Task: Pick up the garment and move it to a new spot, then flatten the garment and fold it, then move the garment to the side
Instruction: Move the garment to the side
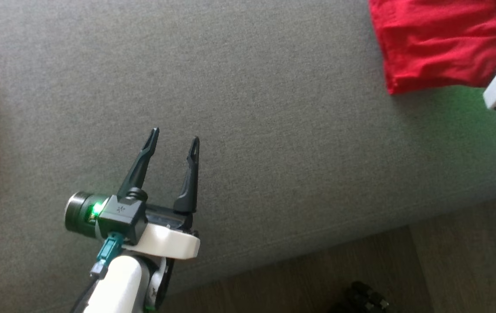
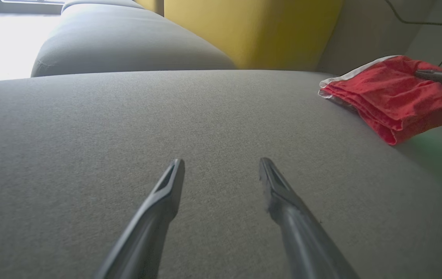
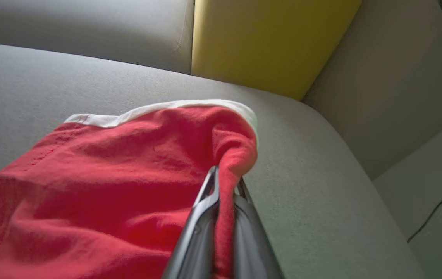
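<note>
Now, R gripper (image 3: 226,176) clamped on red garment (image 3: 108,174) atop grey sofa (image 1: 274,130); L gripper (image 1: 175,134) spread, empty.

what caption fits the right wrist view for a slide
Right claw shut on a fold of the red garment, which lies on the grey couch.
</note>
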`<state>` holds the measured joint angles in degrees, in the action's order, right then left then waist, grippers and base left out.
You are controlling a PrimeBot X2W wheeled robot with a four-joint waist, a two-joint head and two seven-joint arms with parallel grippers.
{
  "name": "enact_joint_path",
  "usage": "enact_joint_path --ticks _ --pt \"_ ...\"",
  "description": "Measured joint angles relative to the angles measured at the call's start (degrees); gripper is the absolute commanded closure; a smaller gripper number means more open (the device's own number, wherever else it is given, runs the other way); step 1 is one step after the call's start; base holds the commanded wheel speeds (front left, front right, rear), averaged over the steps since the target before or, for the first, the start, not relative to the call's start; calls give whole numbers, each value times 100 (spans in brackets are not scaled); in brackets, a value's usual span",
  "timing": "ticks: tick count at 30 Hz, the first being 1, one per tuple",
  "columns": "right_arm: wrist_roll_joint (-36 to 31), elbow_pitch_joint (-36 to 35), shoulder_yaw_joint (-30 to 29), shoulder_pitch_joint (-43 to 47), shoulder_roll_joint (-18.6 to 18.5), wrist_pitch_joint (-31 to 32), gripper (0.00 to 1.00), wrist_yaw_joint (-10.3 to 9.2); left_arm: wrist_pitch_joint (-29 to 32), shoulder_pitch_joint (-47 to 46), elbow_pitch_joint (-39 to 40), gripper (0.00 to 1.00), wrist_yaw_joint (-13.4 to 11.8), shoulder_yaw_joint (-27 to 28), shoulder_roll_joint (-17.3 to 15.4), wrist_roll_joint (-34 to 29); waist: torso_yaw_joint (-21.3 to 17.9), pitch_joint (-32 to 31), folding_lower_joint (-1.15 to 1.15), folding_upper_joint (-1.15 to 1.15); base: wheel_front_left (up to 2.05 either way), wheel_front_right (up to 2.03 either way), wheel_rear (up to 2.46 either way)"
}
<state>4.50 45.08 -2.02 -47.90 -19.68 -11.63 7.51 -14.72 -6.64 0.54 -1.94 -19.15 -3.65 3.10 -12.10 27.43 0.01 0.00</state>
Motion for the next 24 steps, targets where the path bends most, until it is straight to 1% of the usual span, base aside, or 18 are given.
enact_joint_path --ticks 5,15,16,17,18,19,24 --pt "-744 -276 -509 1 1 -49 100 0 0 -71 -1 0 52 71 -1 -1 33 116 -1 0 0 0 0" --pt "-1511 -680 -1047 12 -1 12 100 0 0 -70 -2 0 98 124 -2 -51 87 170 -1 0 0 0 0" --pt "-1581 -702 -1083 21 -1 12 93 0 0 -70 -3 0 99 125 -2 -51 89 168 -1 0 0 0 0" --pt "-1639 -714 -1110 26 0 13 65 0 0 -70 -3 0 100 125 -2 -51 91 160 -1 0 0 0 0" --pt "-1683 -726 -1139 30 4 23 23 0 0 -70 -4 0 100 125 -2 -51 93 149 -1 0 0 0 0" --pt "-1738 -751 -1193 33 15 25 0 0 0 -70 -8 0 100 125 -2 -51 96 133 -1 0 0 0 0" --pt "-2140 -988 -1481 68 77 -58 0 0 1 -70 -31 0 100 120 1 -51 153 29 -1 0 0 0 0"
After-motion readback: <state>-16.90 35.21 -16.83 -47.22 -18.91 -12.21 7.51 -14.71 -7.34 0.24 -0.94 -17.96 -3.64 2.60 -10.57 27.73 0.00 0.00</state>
